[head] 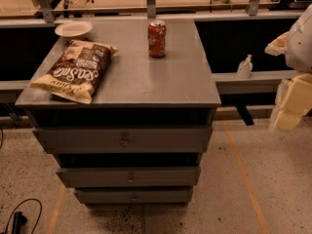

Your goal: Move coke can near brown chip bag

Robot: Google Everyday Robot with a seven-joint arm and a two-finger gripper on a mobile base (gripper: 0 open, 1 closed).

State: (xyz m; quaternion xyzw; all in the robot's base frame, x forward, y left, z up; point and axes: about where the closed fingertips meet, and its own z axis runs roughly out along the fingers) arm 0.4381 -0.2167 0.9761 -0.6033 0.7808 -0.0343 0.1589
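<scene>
Grey cabinet (146, 84): cylindrical coke can (157, 38), crinkled brown chip bag (75, 69); gripper (291, 104) right edge.

I see only a slice of my arm, and all of it sits hard against the right edge of the camera view. Uppermost is the white, rounded plastic wrist housing (302, 38), cut off by the frame on its right side. A small cream-coloured wedge-shaped piece (277, 44) juts out from its left. Below the housing hangs the gripper (291, 101) — pale cream-yellow blocky segments, stacked and stepping down toward the lower left. The lowest block is the narrowest and tilts slightly. The gripper hangs in free air, touching nothing — part of it also runs out of view on the right.
</scene>
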